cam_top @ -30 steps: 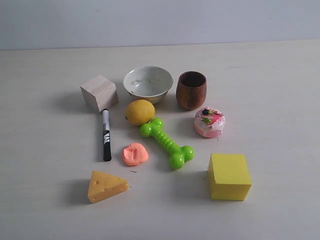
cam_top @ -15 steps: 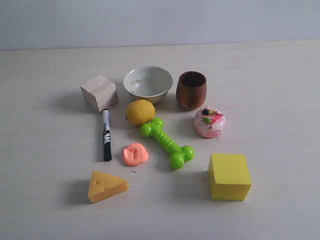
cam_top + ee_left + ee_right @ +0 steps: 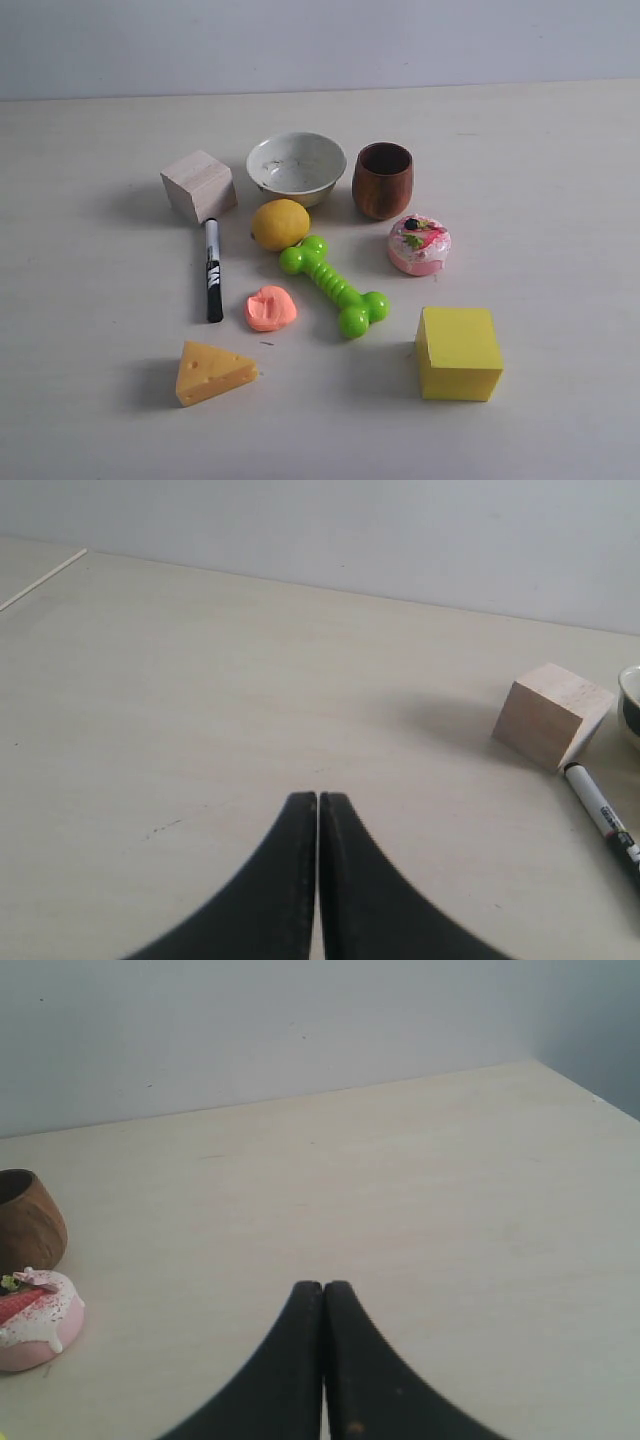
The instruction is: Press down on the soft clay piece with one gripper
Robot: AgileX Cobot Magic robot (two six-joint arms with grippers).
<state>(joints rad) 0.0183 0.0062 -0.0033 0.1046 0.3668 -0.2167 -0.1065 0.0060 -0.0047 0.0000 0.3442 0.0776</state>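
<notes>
The soft clay piece (image 3: 269, 308) is a salmon-orange lump with a dent in its top. It lies on the table between the black marker (image 3: 212, 270) and the green bone toy (image 3: 334, 285), below the lemon (image 3: 279, 224). Neither arm shows in the exterior view. In the left wrist view my left gripper (image 3: 318, 798) is shut with nothing between its fingers, over bare table well short of the wooden cube (image 3: 550, 714). My right gripper (image 3: 323, 1286) is shut and empty in the right wrist view, off to the side of the pink cake toy (image 3: 30, 1318). The clay is hidden in both wrist views.
A white bowl (image 3: 296, 166) and a brown wooden cup (image 3: 382, 180) stand at the back. The pink cake toy (image 3: 419, 244) sits right of the bone. A yellow cube (image 3: 458, 352), a cheese wedge (image 3: 211, 373) and the wooden cube (image 3: 198, 185) lie around the group.
</notes>
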